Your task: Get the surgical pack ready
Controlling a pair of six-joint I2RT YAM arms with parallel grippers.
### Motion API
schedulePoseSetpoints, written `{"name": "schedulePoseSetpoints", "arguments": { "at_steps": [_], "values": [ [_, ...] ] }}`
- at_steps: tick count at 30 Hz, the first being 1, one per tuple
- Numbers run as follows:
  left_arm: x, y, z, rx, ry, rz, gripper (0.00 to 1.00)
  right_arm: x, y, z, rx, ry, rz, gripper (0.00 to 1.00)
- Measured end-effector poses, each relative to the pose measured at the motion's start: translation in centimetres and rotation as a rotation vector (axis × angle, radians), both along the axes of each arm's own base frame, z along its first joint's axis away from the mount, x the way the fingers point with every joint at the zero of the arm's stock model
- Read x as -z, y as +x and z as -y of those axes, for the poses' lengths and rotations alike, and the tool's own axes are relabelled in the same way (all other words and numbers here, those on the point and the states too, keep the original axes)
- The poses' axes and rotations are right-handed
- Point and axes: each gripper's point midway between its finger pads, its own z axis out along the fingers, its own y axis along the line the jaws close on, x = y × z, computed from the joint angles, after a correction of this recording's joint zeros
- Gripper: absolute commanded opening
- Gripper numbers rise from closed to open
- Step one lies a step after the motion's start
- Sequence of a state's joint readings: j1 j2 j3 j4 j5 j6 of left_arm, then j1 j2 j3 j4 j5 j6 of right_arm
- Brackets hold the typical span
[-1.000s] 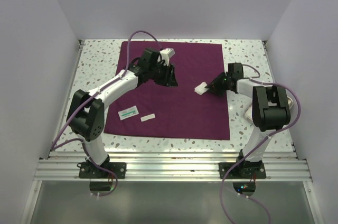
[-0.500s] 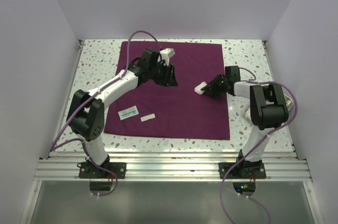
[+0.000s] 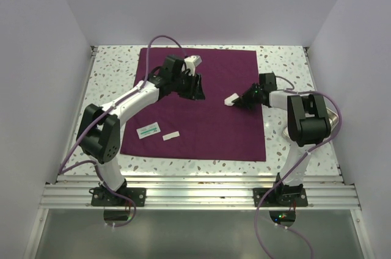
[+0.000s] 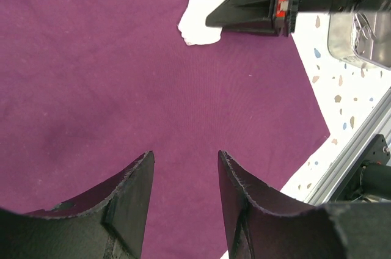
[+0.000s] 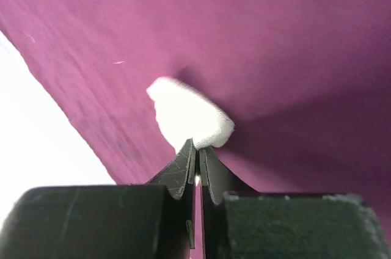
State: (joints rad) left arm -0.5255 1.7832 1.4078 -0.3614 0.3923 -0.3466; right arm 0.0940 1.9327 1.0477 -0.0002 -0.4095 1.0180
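The surgical pack, a big maroon drape [image 3: 201, 118], lies flat on the speckled table. A white gauze square [image 3: 231, 100] sits at its right-middle. My right gripper [image 3: 241, 99] is low over the drape and shut on the near edge of the gauze [image 5: 186, 115]; in the right wrist view the jaws [image 5: 197, 144] pinch its corner with almost no gap. My left gripper [image 3: 198, 91] hovers over the upper middle of the drape [image 4: 153, 76], open [image 4: 183, 155], with nothing between its fingers. From the left wrist the gauze [image 4: 198, 11] shows with the right gripper's tip on it.
A flat white-and-green packet [image 3: 148, 129] and a small white strip [image 3: 171, 135] lie on the drape's near-left part. A shiny steel tray [image 3: 334, 115] stands off the drape at the right, mostly behind the right arm; its corner [image 4: 360, 33] shows. An aluminium rail [image 3: 201, 189] borders the near edge.
My right gripper has closed down on the gauze and shifted slightly away along the drape's right side, its arm swinging with it. The left arm has not moved.
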Motion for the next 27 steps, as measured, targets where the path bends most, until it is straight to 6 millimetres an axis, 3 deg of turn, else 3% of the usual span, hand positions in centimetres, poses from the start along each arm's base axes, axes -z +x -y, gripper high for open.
{"name": "schedulePoseSetpoints", "arguments": {
  "at_steps": [3,8,11,13,16,19,21,23,27],
  "values": [
    [0.1,-0.3,-0.3,0.002,0.004,0.0,0.5,-1.6,0.9,0.1,-0.041,-0.039,0.017,0.0],
    [1.3,-1.5,-1.2,0.018,0.036,-0.003,0.5,-6.7,1.9,1.1,-0.163,-0.138,0.118,0.0],
    [1.9,-2.2,-1.9,0.027,0.06,0.003,0.5,-9.7,1.6,3.6,-0.215,-0.202,0.173,0.0],
    [2.2,-2.8,-2.5,0.03,0.073,0.012,0.5,-10.9,0.9,6.7,-0.205,-0.242,0.193,0.0],
    [2.3,-3.6,-3.1,0.029,0.075,0.021,0.5,-11.8,-1.4,12.4,-0.132,-0.278,0.203,0.0],
    [2.5,-4.3,-3.5,0.029,0.07,0.03,0.5,-11.9,-5.5,18.7,-0.009,-0.316,0.174,0.0],
    [2.9,-4.6,-3.7,0.03,0.069,0.033,0.5,-11.8,-8.2,21.8,0.046,-0.351,0.142,0.0],
    [3.3,-4.9,-3.8,0.033,0.071,0.034,0.5,-11.4,-10.1,22.8,0.046,-0.38,0.118,0.0],
    [4.2,-5.4,-4.1,0.04,0.082,0.023,0.5,-9.0,-13.1,21.9,-0.038,-0.387,0.048,0.0]
  ]
}}
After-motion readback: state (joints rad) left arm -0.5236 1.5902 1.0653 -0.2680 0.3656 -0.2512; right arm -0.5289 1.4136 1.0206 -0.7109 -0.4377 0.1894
